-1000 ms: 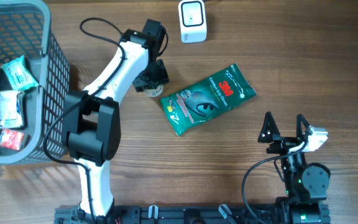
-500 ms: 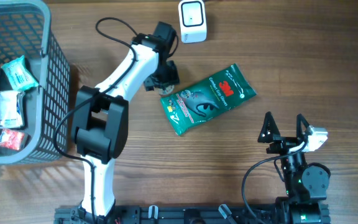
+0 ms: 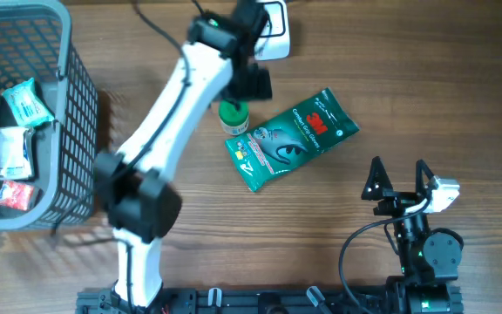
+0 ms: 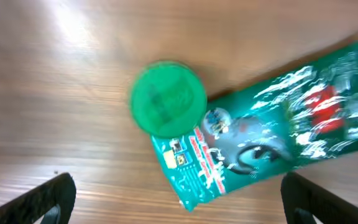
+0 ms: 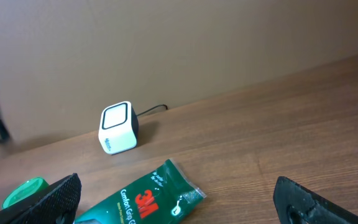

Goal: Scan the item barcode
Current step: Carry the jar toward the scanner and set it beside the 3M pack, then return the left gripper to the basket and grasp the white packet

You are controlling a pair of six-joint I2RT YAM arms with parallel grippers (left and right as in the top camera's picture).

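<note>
Place: a mock shop checkout, set up on a robot test bench.
Basket: a grey plastic shopping basket (image 3: 26, 10) stands at the left of the wooden table (image 3: 460, 105), with small wrapped packets (image 3: 23, 101) inside.
Scanner: a white cube barcode scanner (image 5: 118, 128) with a cable stands at the far edge.
Goods: a green 3M packet (image 3: 290, 138) and a green-capped tub (image 4: 168, 98) lie loose.
Bench: a plain beige wall (image 5: 166, 43) and a white robot arm (image 3: 168, 105).
</note>
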